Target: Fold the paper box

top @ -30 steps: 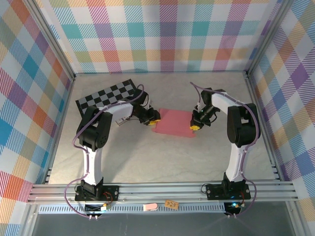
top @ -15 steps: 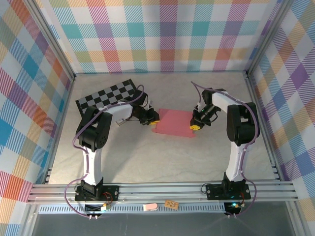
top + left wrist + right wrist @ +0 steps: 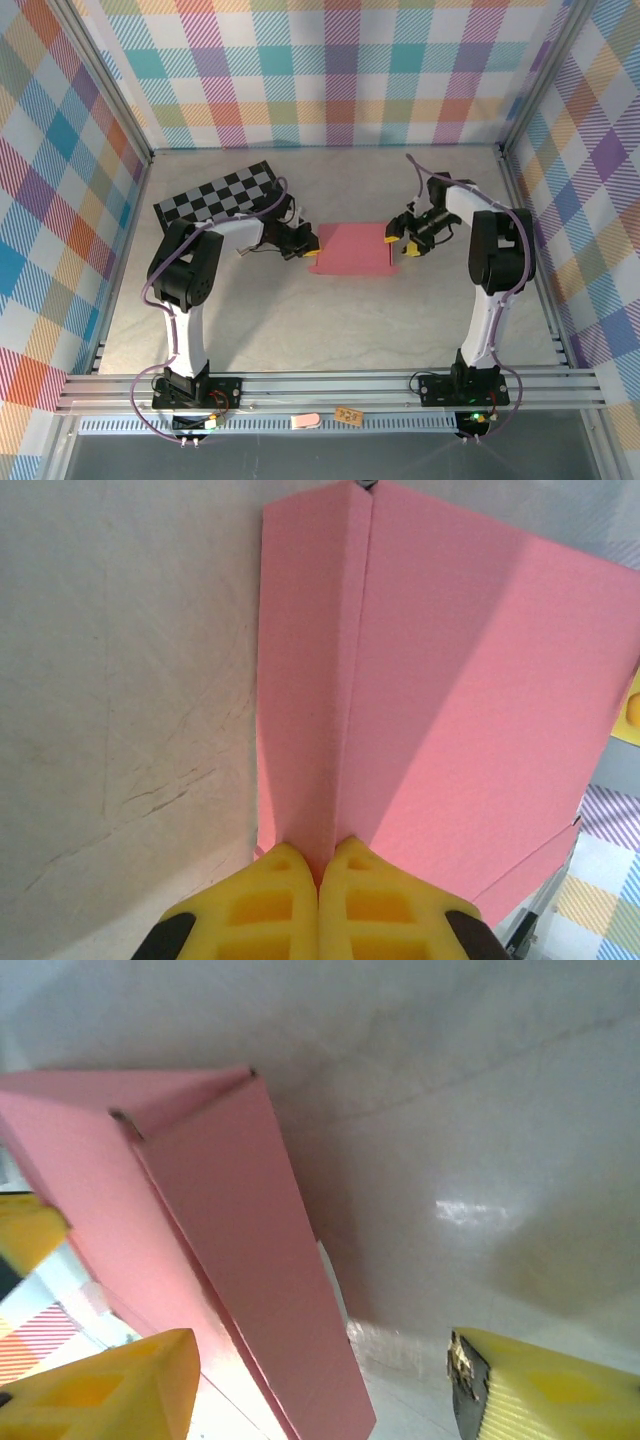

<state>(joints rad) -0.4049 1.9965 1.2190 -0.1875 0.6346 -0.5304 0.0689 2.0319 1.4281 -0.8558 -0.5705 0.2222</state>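
Observation:
The pink paper box (image 3: pixel 350 248) lies mostly flat at mid-table, between my two grippers. My left gripper (image 3: pixel 308 240) is at its left edge. In the left wrist view the yellow fingertips (image 3: pixel 280 875) are pressed together on a raised pink fold of the paper box (image 3: pixel 480 680), with my left gripper (image 3: pixel 320 865) shut on it. My right gripper (image 3: pixel 403 240) stands open at the box's right edge. In the right wrist view a raised pink side flap (image 3: pixel 270 1280) stands between the spread fingers of my right gripper (image 3: pixel 320 1390), nearer the left finger, and nothing is pinched.
A black-and-white checkered board (image 3: pixel 220 192) lies at the back left, just behind the left arm. Plaid walls and an aluminium frame (image 3: pixel 330 385) enclose the grey table (image 3: pixel 330 320).
My right gripper has opened, let go of the box's right edge and shifted slightly right. My left gripper has closed on the left fold.

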